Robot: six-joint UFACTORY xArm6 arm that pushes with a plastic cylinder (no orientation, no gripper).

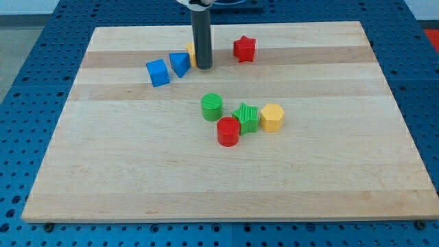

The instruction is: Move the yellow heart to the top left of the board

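The yellow heart (191, 53) lies near the view's top centre of the wooden board (137, 171), mostly hidden behind my rod; only a yellow sliver shows at the rod's left. My tip (204, 67) rests on the board right against the heart's right side. A blue block (180, 64) touches the heart's left side, and a blue cube (158, 72) lies just left of that.
A red star (244, 49) lies right of the rod. In the board's middle sit a green cylinder (212, 107), a red cylinder (228, 131), a green star (245, 117) and a yellow hexagon (271, 117), close together.
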